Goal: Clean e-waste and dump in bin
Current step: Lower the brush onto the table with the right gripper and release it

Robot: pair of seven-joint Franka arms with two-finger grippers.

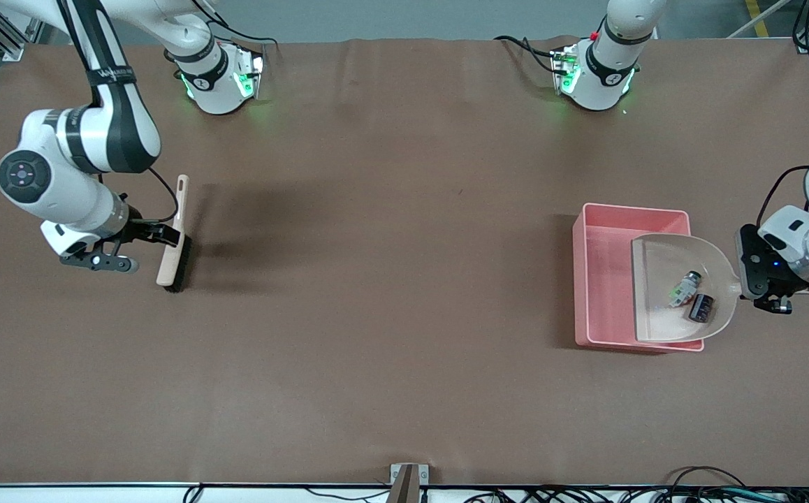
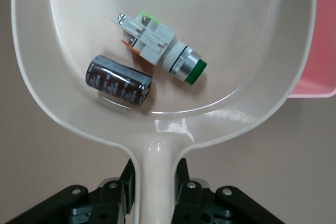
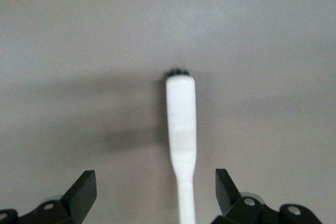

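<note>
My left gripper is shut on the handle of the beige dustpan and holds it over the pink bin. The e-waste lies in the pan: a white-grey component with an orange patch, and a dark maroon block. In the left wrist view the gripper clamps the handle, with the dustpan, component, block and bin in sight. My right gripper is open well above the brush, not touching it. The right wrist view shows the gripper and the brush handle.
The brush rests on its black bristles on the brown table toward the right arm's end. The bin stands on the table toward the left arm's end.
</note>
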